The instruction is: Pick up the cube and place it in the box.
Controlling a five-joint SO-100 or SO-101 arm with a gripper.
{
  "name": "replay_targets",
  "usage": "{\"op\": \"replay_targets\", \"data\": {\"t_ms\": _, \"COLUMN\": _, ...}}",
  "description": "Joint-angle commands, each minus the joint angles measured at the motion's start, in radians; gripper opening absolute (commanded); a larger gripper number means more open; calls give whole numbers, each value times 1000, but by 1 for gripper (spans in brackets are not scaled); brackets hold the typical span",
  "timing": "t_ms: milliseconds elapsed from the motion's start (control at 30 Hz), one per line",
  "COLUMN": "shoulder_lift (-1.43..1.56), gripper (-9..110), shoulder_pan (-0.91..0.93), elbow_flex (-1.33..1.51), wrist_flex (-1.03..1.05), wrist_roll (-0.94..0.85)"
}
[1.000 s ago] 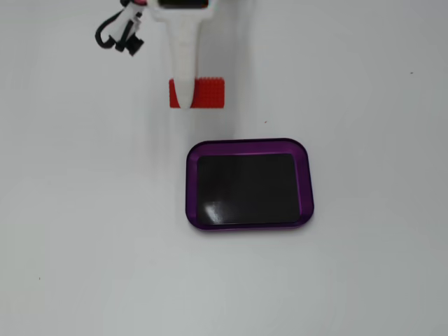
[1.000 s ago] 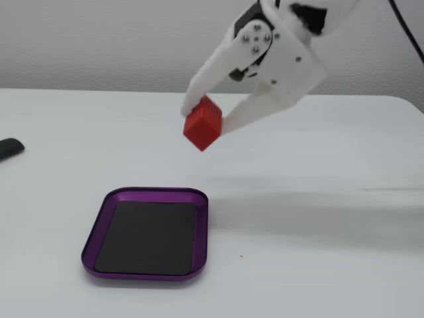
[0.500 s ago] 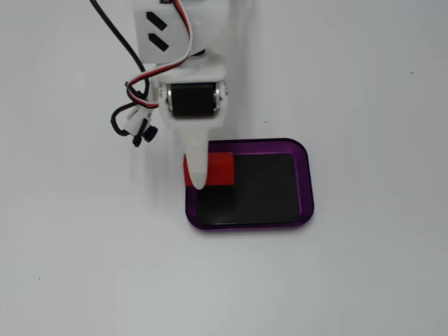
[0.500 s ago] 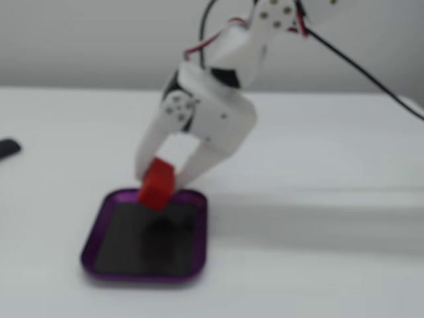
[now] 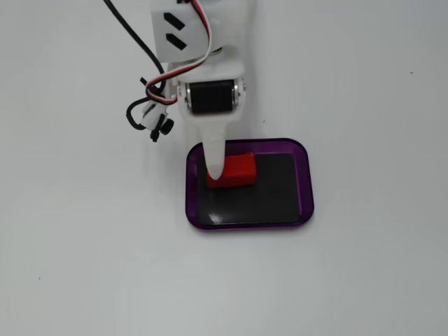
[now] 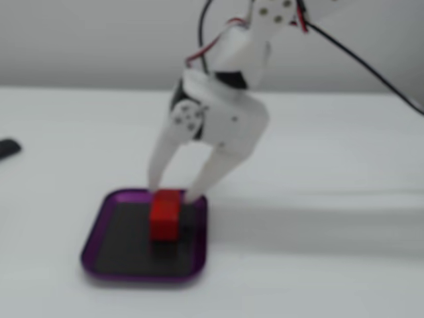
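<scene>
Since half a second ago the red cube (image 5: 231, 172) (image 6: 165, 213) has dropped from the jaws onto the black floor of the purple box (image 5: 304, 189) (image 6: 93, 238), near its rear-left corner in the top-down fixed view. Jaws (image 6: 171, 193) stand spread just above it, holding nothing.

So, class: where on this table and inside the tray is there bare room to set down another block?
Inside the tray, the black floor right of the red block is free, as is the strip nearest the camera. Its left end is crowded by the block and the gripper. The white table is bare all around, except the dark object at the far left.
</scene>
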Motion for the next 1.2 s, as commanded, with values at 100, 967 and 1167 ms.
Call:
{"op": "replay_targets", "data": {"t_ms": 100, "shoulder_lift": 72, "gripper": 11, "shoulder_pan": -5, "elbow_flex": -97, "wrist_flex": 103, "wrist_roll": 5}}
{"op": "replay_targets", "data": {"t_ms": 967, "shoulder_lift": 1063, "gripper": 18, "shoulder_pan": 9, "elbow_flex": 273, "wrist_flex": 744, "wrist_roll": 336}}
{"op": "replay_targets", "data": {"t_ms": 1167, "shoulder_lift": 1373, "gripper": 18, "shoulder_pan": 12, "elbow_flex": 614, "wrist_flex": 598, "wrist_roll": 278}}
